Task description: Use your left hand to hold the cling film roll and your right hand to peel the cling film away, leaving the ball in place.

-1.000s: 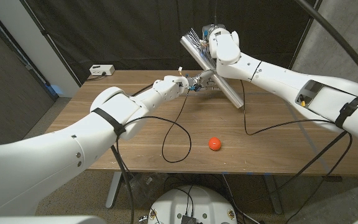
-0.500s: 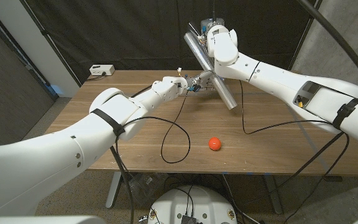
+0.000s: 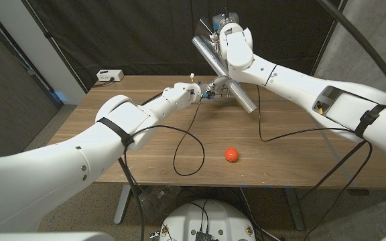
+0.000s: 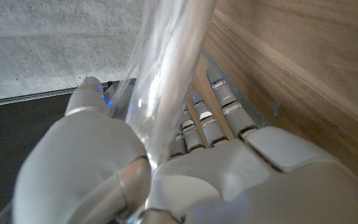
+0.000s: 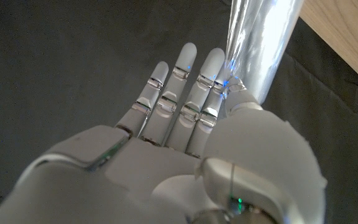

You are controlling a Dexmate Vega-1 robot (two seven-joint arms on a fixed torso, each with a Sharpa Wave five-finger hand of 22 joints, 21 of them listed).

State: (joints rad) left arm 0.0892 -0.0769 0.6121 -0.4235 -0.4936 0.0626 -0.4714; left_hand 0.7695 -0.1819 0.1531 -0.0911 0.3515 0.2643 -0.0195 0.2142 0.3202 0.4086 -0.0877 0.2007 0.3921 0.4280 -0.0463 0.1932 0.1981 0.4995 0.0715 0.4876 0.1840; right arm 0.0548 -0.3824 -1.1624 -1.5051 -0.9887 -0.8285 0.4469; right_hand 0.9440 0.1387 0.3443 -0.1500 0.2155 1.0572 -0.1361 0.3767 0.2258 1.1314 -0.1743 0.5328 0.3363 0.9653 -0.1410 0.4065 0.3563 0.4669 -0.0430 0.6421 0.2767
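Left hand (image 3: 210, 90) grips the cling film roll (image 3: 225, 75) low down, right hand (image 3: 223, 37) pinches the film up top. I'd keep the roll steady and peel slowly, well away from the ball (image 3: 231, 154).

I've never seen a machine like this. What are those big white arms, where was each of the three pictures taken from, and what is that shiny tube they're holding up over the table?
It is a robot with two white arms, each ending in a robot hand. The wide picture comes from a camera on its head, looking down at the wooden table. The other two come from cameras on its wrists, looking along the palm of each hand. The shiny tube is a long roll of clear cling film, tilted above the table's far side. The left robot hand grips it low down; the right robot hand has its thumb against the film near the upper end. A small orange ball, a black cable and a small white box lie on the table.
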